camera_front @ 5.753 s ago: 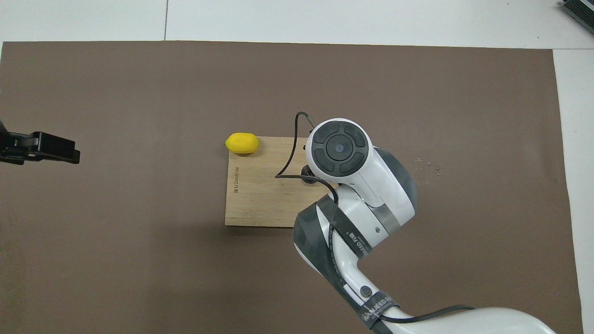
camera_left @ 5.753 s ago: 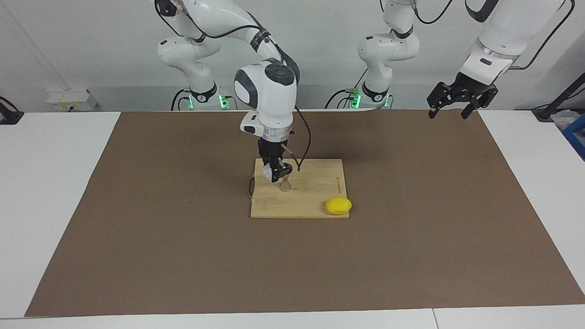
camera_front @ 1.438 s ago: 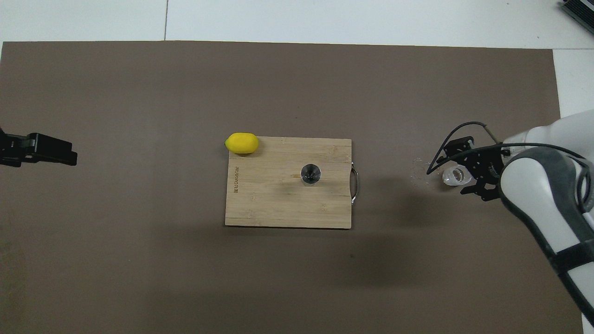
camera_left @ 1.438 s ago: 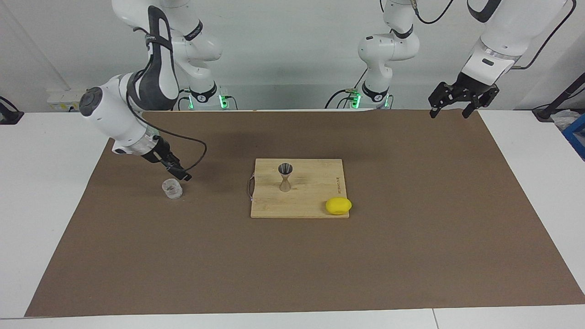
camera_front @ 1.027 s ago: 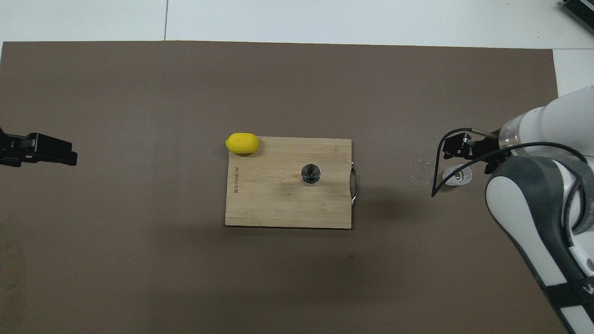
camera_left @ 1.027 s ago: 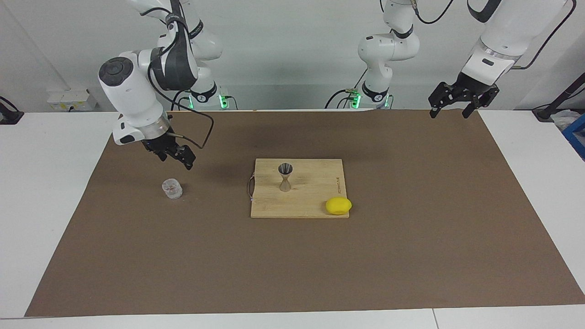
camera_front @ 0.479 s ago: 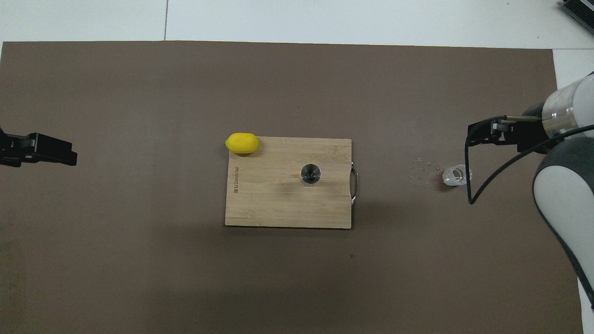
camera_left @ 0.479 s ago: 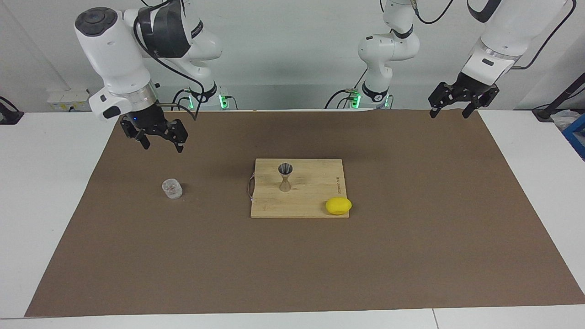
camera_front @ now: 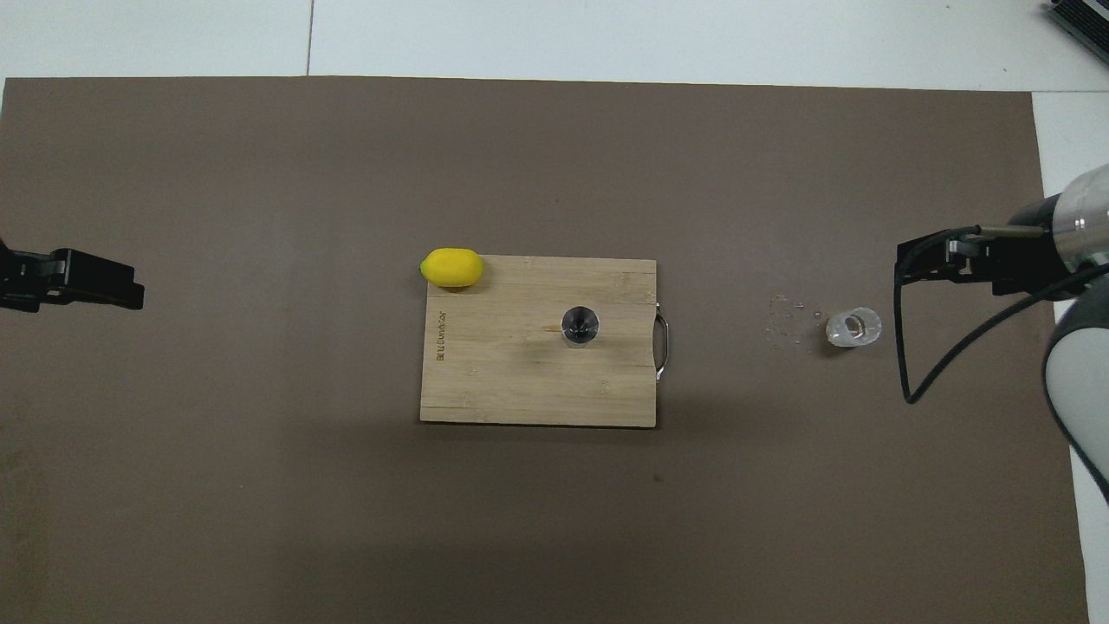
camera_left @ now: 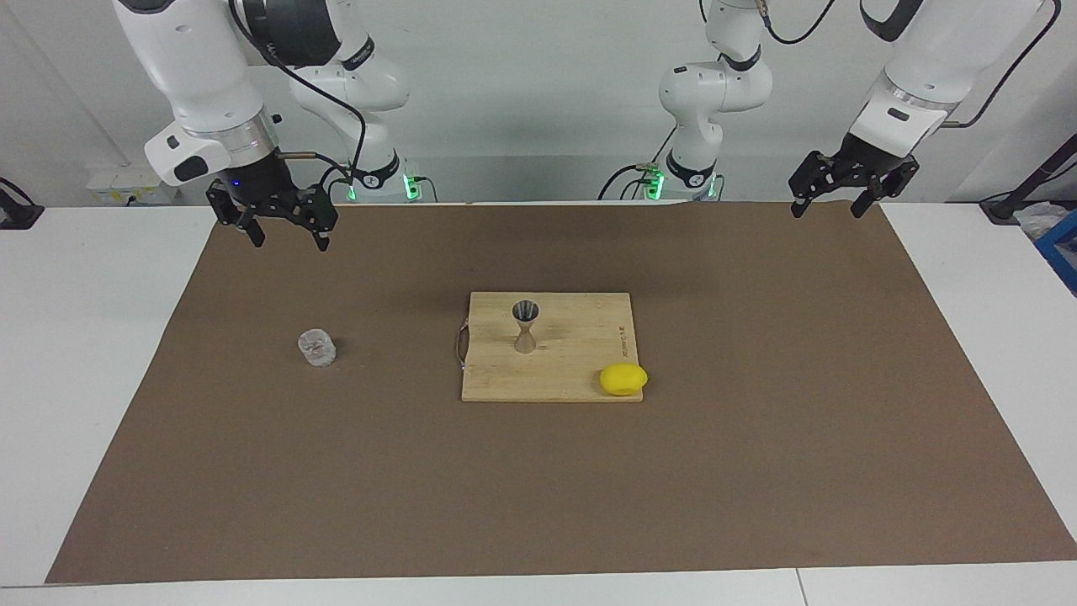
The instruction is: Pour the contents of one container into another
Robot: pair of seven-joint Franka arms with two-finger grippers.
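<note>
The small clear glass cup (camera_left: 317,348) (camera_front: 853,327) stands upright on the brown mat, toward the right arm's end of the table. On the wooden cutting board (camera_left: 580,353) (camera_front: 520,381) at mid-table the steel hourglass jigger (camera_left: 526,324) (camera_front: 580,323) stands upright. My right gripper (camera_left: 289,241) (camera_front: 931,260) hangs open and empty, high over the mat's right side, well clear of the cup. At the other end of the table my left gripper (camera_left: 826,210) (camera_front: 95,282) waits open and empty over the mat's left side.
A yellow lemon (camera_left: 623,380) (camera_front: 451,267) lies at the board's corner farthest from the robots, toward the left arm's end. A few small droplets (camera_front: 787,316) dot the mat between the cup and the board. White table surrounds the mat (camera_left: 757,471).
The right gripper, open, has risen and moved sideways toward the right end of the table, away from the glass cup, which stays on the mat. The left arm has not moved.
</note>
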